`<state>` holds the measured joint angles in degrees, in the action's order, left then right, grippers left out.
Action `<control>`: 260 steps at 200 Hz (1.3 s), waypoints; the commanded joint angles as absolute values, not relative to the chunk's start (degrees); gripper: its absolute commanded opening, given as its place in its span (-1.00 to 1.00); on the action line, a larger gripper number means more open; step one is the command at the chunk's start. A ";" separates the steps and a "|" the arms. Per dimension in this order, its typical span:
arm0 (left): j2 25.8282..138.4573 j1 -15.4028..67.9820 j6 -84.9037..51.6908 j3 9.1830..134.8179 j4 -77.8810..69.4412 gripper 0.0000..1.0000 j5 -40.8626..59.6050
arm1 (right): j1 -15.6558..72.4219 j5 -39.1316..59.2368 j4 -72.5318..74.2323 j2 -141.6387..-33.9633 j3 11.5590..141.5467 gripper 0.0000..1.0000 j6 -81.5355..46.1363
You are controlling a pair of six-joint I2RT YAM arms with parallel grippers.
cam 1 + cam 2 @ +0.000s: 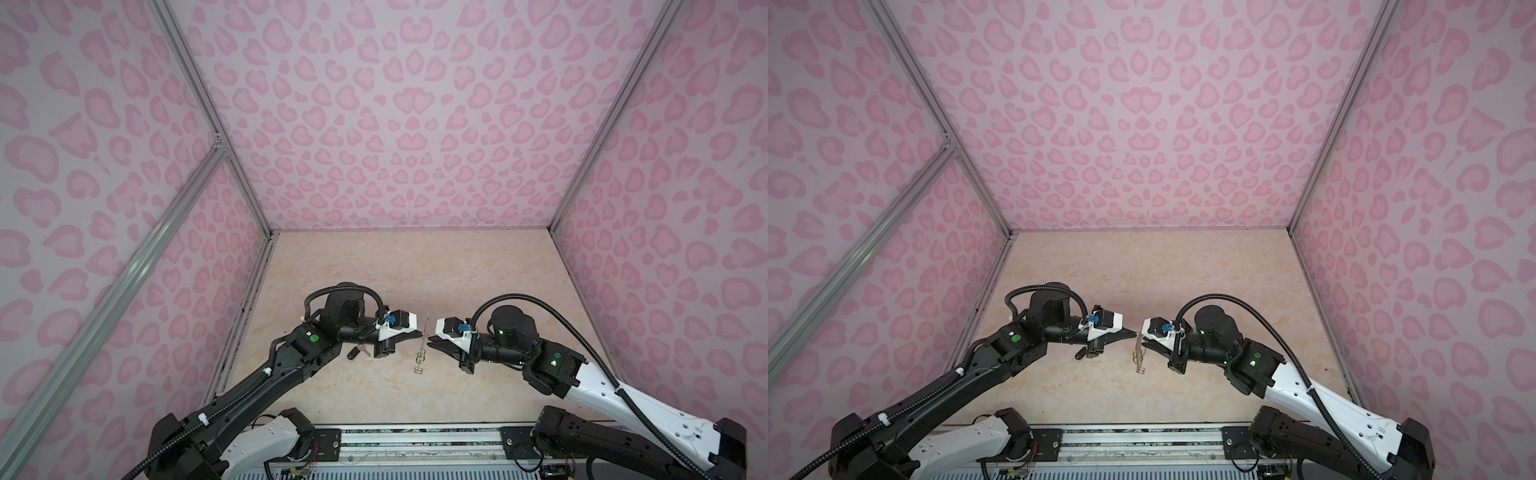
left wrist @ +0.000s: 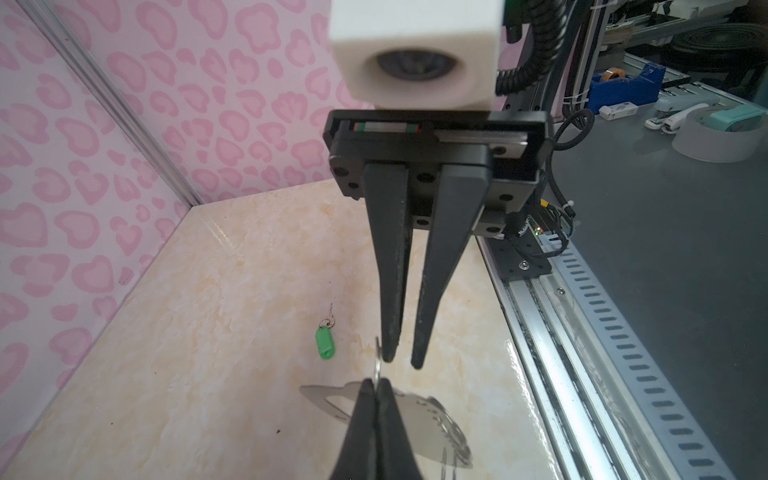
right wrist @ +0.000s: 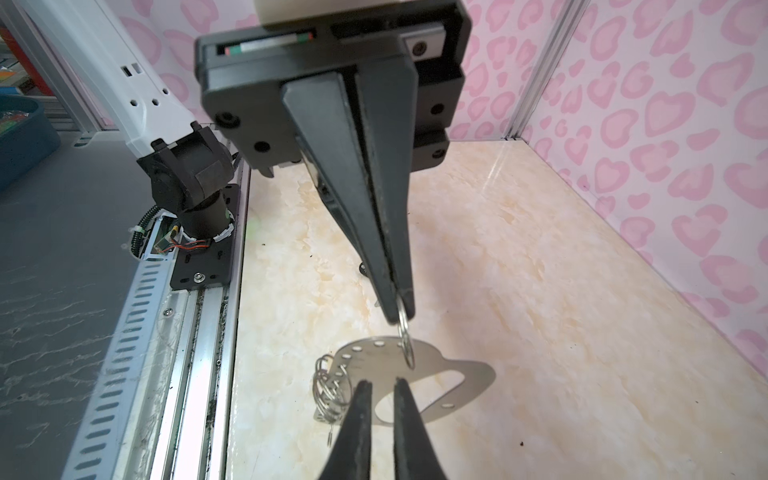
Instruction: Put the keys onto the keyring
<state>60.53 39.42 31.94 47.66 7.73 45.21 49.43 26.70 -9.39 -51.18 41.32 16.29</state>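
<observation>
Keyring (image 3: 478, 372) in left claw (image 3: 400, 309), right claw (image 3: 380, 384) parted

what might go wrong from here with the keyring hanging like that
1. The keyring hangs from one thin wire ring pinched at the very tips of the left gripper; a nudge may swing it or pull it loose.
2. The right gripper, empty and slightly open, sits close to it and could bump it.
3. The black-tag key lies under the left arm, awkward to reach.

Far tabletop (image 1: 415, 266) lies open (pink walls (image 1: 415, 124) hem it); arms block the near middle.
</observation>
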 commanded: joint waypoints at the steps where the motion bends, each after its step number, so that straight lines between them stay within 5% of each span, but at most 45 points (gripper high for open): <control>1: 60.29 39.37 32.26 48.51 6.16 -0.94 46.84 | 49.38 25.75 -8.26 -50.80 40.53 -0.65 15.93; 79: 60.35 39.37 32.16 48.51 6.62 -0.94 48.16 | 49.39 28.61 -3.70 -52.64 42.20 -0.61 14.79; 220: 61.70 39.42 33.30 49.72 8.50 -0.93 48.77 | 49.38 29.82 -5.71 -53.92 43.32 -1.00 16.24; 260: 60.27 39.42 34.88 50.16 10.68 -0.44 39.05 | 49.38 27.25 -16.67 -55.59 47.86 -1.00 18.74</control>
